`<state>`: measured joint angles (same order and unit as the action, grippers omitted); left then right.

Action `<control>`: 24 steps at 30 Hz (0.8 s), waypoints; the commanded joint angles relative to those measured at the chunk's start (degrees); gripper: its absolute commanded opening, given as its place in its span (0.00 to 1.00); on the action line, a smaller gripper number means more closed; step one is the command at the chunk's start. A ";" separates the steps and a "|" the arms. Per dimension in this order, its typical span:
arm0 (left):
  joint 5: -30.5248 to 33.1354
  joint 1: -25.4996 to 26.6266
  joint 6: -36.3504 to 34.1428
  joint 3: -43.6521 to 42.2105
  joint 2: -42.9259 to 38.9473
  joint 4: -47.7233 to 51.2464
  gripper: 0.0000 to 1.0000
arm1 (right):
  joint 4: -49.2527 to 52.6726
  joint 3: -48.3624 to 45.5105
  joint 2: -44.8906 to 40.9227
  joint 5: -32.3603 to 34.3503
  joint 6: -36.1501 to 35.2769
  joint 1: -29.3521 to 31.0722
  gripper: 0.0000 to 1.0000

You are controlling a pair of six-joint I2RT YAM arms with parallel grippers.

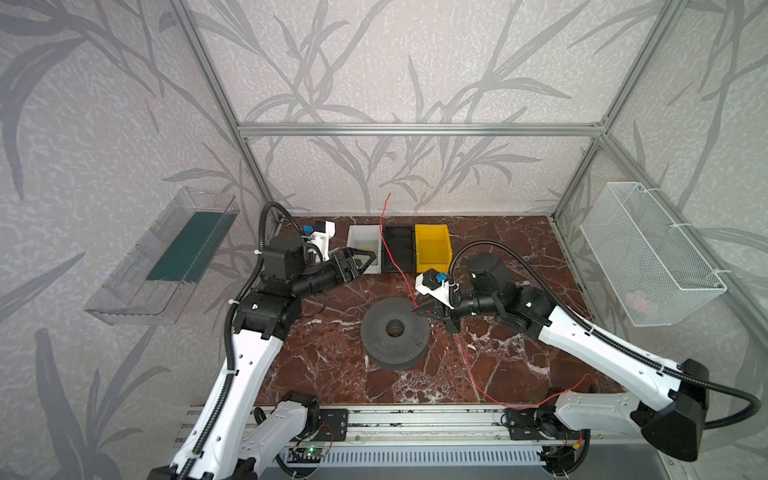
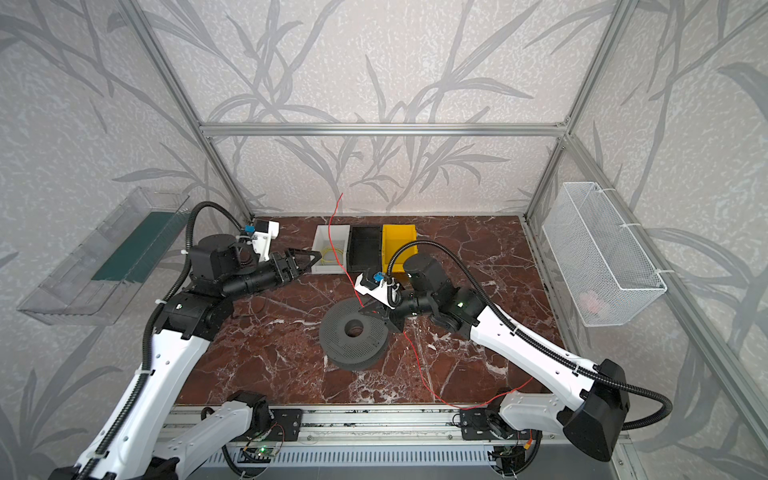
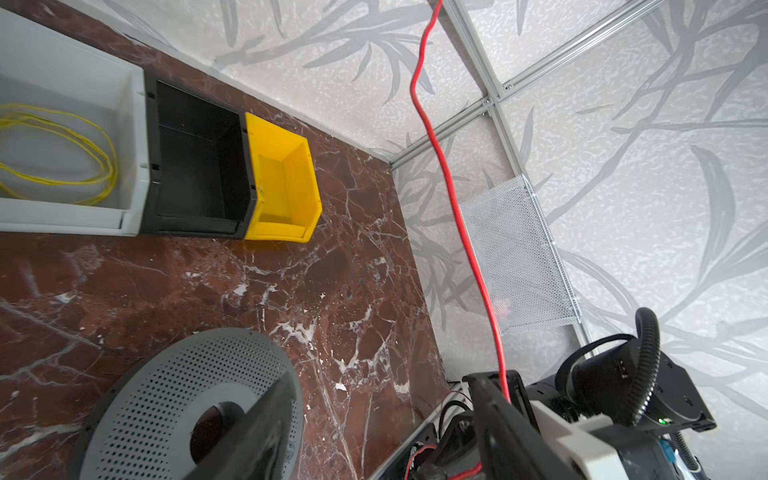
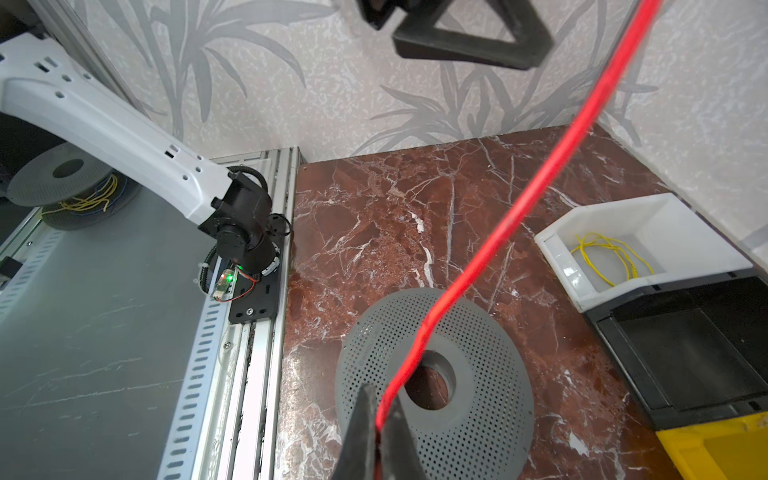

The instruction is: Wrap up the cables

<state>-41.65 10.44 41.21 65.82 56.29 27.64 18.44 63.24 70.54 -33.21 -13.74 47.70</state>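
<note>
While left gripper (image 1: 372, 261) agape, right gripper (image 1: 417, 309) tight on red cable (image 4: 510, 222), one of two.

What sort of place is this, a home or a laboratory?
Probably a robot test cell: an aluminium frame encloses the marble-patterned table, and two robot arms stand on a rail.

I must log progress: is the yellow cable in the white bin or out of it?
In. The yellow cable lies coiled inside the white bin, within its walls.
</note>
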 commanded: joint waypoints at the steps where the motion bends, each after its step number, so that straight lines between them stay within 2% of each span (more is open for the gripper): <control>1: -9.11 -1.00 -0.40 1.44 2.06 -5.00 0.69 | 3.77 0.98 -0.71 1.99 -0.93 1.33 0.00; 8: -15.19 -2.82 7.94 0.85 8.77 -23.20 0.68 | 6.96 0.01 -1.96 6.08 -0.75 5.97 0.00; 17: -18.21 -3.76 8.56 1.03 14.69 -27.18 0.67 | 10.53 -0.71 -6.07 9.30 -0.30 10.25 0.00; 24: -21.58 -3.76 8.17 -0.17 16.80 -31.20 0.64 | 10.96 -1.04 -6.47 4.83 0.93 10.57 0.00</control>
<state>-59.99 7.05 49.56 65.89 73.30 0.23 27.90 62.48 64.99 -26.68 -13.76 58.08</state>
